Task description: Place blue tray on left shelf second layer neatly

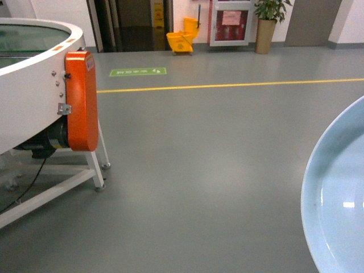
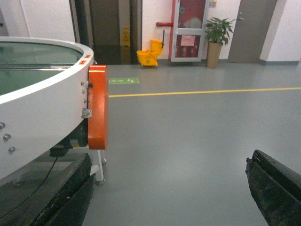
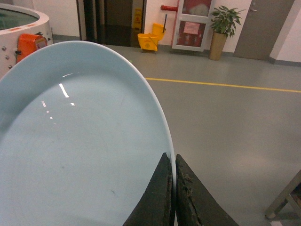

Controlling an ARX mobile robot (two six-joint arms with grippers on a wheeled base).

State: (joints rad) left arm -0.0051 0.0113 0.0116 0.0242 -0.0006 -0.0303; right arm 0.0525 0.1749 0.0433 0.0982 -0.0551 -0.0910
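The blue tray [image 3: 80,141] is a pale light-blue shallow dish that fills the left of the right wrist view. It is held up above the grey floor. My right gripper [image 3: 172,158] is shut on its right rim, one dark finger [image 3: 157,193] inside the dish and the other outside. In the head view the blue tray [image 1: 341,193] shows at the lower right, and neither gripper appears there. My left gripper [image 2: 170,162] is open over bare floor, with nothing between its fingers [image 2: 70,193]. The left shelf is out of view.
A white round conveyor machine [image 1: 28,108] with an orange guard [image 1: 82,102] stands at the left on white legs. A yellow floor line [image 1: 227,85] crosses ahead. A yellow mop bucket [image 1: 183,38] and a potted plant [image 1: 267,23] stand by the far wall. A metal foot [image 3: 282,202] shows at the right.
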